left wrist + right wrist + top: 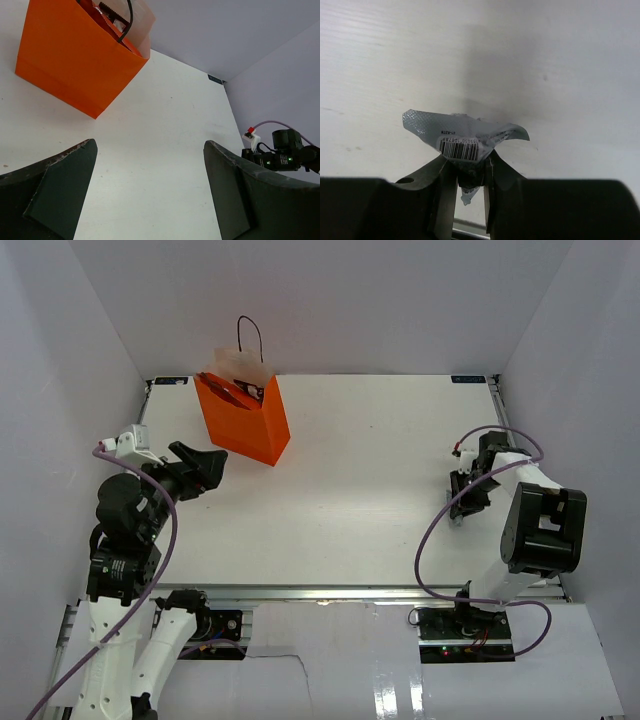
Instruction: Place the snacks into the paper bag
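The orange paper bag (243, 418) stands upright at the back left of the table, black cord handle up; it also shows in the left wrist view (70, 55). Pale paper (228, 390) sticks out of its top. My left gripper (212, 466) is open and empty, a short way in front and to the left of the paper bag. My right gripper (462, 502) is at the right side of the table, shut on a silver-grey wrapped sweet (462, 135) with a barcode label, held just above the table. No other sweets are in view.
White walls enclose the table on three sides. The table's right edge (510, 450) runs close behind the right arm. The right arm's purple cable (432, 530) loops over the table's front right.
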`<state>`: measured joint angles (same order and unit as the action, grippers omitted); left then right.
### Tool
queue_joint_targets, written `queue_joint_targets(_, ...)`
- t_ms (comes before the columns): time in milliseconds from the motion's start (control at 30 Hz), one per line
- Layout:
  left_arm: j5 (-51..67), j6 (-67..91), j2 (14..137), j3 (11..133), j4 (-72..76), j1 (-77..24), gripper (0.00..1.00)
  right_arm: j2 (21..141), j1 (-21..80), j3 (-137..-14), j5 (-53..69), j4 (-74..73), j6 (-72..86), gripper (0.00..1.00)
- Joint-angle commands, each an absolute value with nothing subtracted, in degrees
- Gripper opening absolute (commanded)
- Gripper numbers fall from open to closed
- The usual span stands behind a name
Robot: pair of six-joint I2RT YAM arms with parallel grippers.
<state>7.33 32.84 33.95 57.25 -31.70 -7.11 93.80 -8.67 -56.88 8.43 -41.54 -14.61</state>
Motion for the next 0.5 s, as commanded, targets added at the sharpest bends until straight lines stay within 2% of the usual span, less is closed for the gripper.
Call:
queue_joint_targets(0, 8.2, 34.5, 32.9, 56.2, -31.7, -7.0, 0.98, 87.5, -4.2, -63.0, 15.6, -36.9, -18.9, 0.13)
queue_joint_targets(133, 8.6, 36.3, 32.8, 55.3, -31.7, -7.0, 0.98, 85.2, 5.4, -72.2, 24.8, -33.1, -27.3, 0.12)
queue_joint_targets(233, 9.1, 36.7, 32.9, 55.3, -32.0, -7.0, 0.98, 87.8, 14.4, -82.1, 27.1, -28.4, -28.4, 0.12)
queue_joint_targets(467, 10.0, 37.9, 32.9, 56.2, -33.6, -7.0, 0.98, 104.0, 31.8, -116.6, 24.1, -17.1, -16.7, 0.12)
